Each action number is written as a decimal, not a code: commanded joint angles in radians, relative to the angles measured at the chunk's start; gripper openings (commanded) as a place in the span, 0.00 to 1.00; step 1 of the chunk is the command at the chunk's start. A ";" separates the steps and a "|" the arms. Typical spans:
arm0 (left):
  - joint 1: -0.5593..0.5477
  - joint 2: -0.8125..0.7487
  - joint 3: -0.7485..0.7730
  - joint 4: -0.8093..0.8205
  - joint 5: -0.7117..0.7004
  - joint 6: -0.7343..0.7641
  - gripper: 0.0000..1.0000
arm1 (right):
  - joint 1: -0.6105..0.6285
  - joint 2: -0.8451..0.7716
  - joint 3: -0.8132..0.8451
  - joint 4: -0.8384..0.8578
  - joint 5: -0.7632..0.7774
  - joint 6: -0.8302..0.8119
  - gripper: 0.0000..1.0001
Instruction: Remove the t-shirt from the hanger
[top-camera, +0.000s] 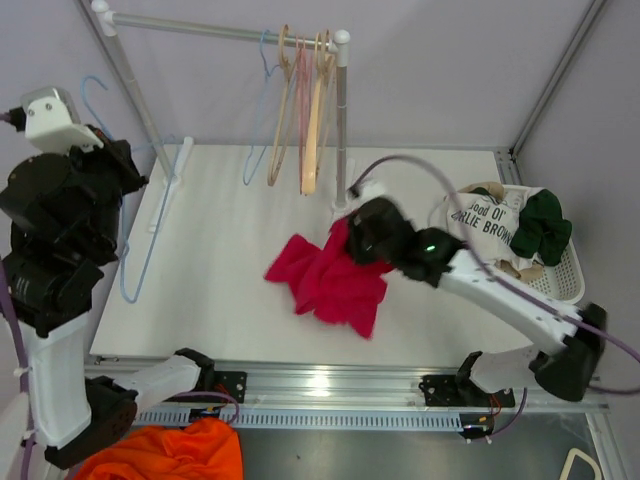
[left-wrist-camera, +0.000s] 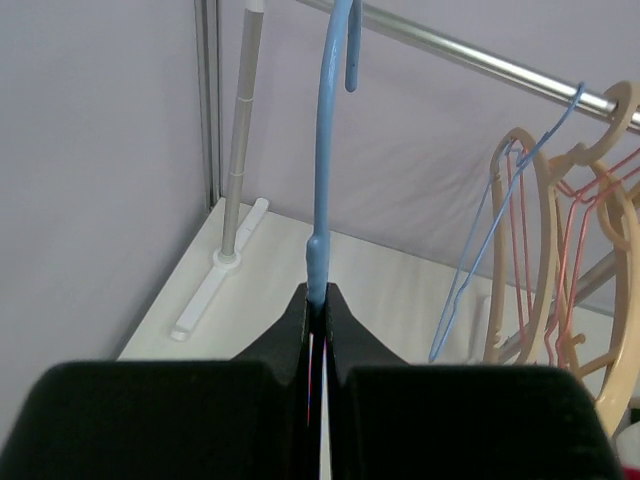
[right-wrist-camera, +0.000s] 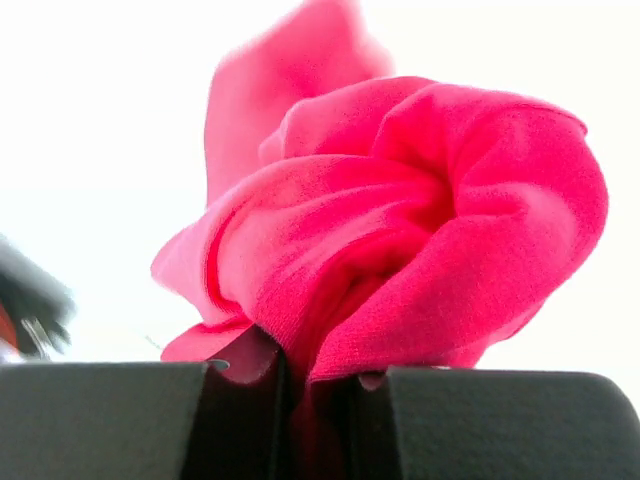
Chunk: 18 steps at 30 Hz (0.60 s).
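The red t-shirt (top-camera: 335, 285) hangs from my right gripper over the white table, off the hanger. My right gripper (top-camera: 352, 238) is shut on its far right edge. In the right wrist view the cloth (right-wrist-camera: 400, 220) bunches up out of the closed gripper (right-wrist-camera: 315, 375). My left gripper (top-camera: 128, 165) is raised at the far left and is shut on the neck of the bare light-blue hanger (top-camera: 133, 270), which hangs down beside the arm. In the left wrist view the hanger's stem (left-wrist-camera: 325, 150) rises from between the closed fingertips of the gripper (left-wrist-camera: 316, 300).
A clothes rack (top-camera: 220, 30) stands at the back with several wooden and wire hangers (top-camera: 300, 110) on it. A white basket (top-camera: 562, 275) of clothes, with a green garment (top-camera: 542, 225), sits at the right. An orange cloth (top-camera: 190, 452) lies below the table's front edge.
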 joint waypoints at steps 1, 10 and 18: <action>0.044 0.135 0.164 0.035 0.073 0.021 0.01 | -0.178 -0.163 0.204 -0.171 0.154 -0.033 0.00; 0.151 0.333 0.220 0.176 0.254 0.035 0.01 | -0.584 -0.070 0.808 -0.297 0.124 -0.152 0.00; 0.258 0.357 -0.061 0.544 0.540 0.047 0.01 | -0.795 0.008 1.033 -0.338 0.288 -0.138 0.00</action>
